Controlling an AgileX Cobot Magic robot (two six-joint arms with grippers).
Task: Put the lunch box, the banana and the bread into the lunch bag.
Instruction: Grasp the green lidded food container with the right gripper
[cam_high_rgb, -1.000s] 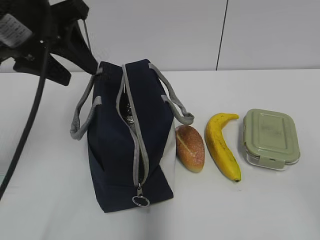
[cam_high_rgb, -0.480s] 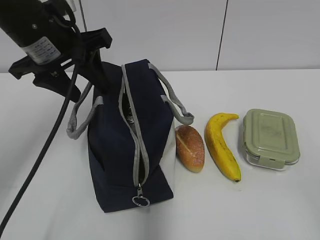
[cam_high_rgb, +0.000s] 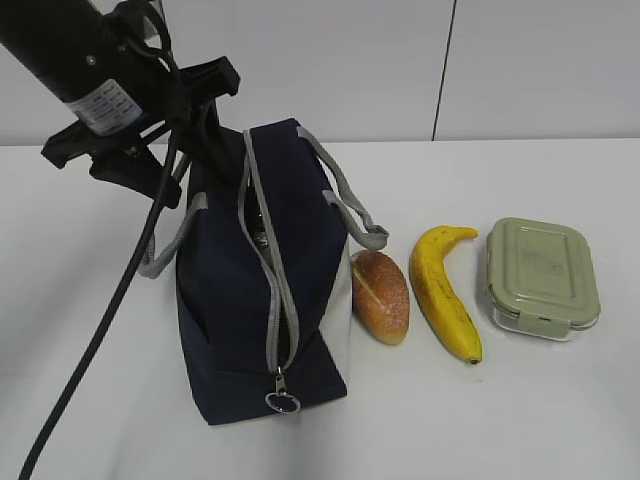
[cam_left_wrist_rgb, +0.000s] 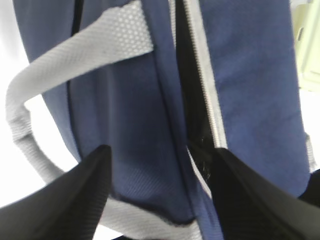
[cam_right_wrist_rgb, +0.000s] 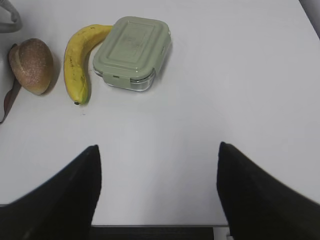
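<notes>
The navy lunch bag (cam_high_rgb: 225, 290) stands on the white table with its zipper part open and its ring pull (cam_high_rgb: 281, 402) at the near end. My left gripper (cam_high_rgb: 200, 140) is open at the bag's far left top. In the left wrist view its jaws (cam_left_wrist_rgb: 160, 155) straddle the bag's left fabric panel (cam_left_wrist_rgb: 125, 115) beside the zipper gap (cam_left_wrist_rgb: 192, 100). The bread (cam_high_rgb: 380, 295), the banana (cam_high_rgb: 443, 290) and the lunch box (cam_high_rgb: 541, 275) lie in a row to the right of the bag. My right gripper (cam_right_wrist_rgb: 157, 150) is open and empty over bare table, well short of the lunch box (cam_right_wrist_rgb: 132, 52), the banana (cam_right_wrist_rgb: 77, 60) and the bread (cam_right_wrist_rgb: 32, 65).
Two grey webbing handles hang on the bag's sides, one on the left (cam_high_rgb: 160, 250) and one on the right (cam_high_rgb: 355, 215). A black cable (cam_high_rgb: 100, 340) trails from the left arm down across the table's left side. The table's near edge (cam_right_wrist_rgb: 160, 226) shows below the right gripper.
My left arm has swung right and toward the bag, bringing its open gripper from clear of the bag onto its far left top edge. The food items have not moved.
</notes>
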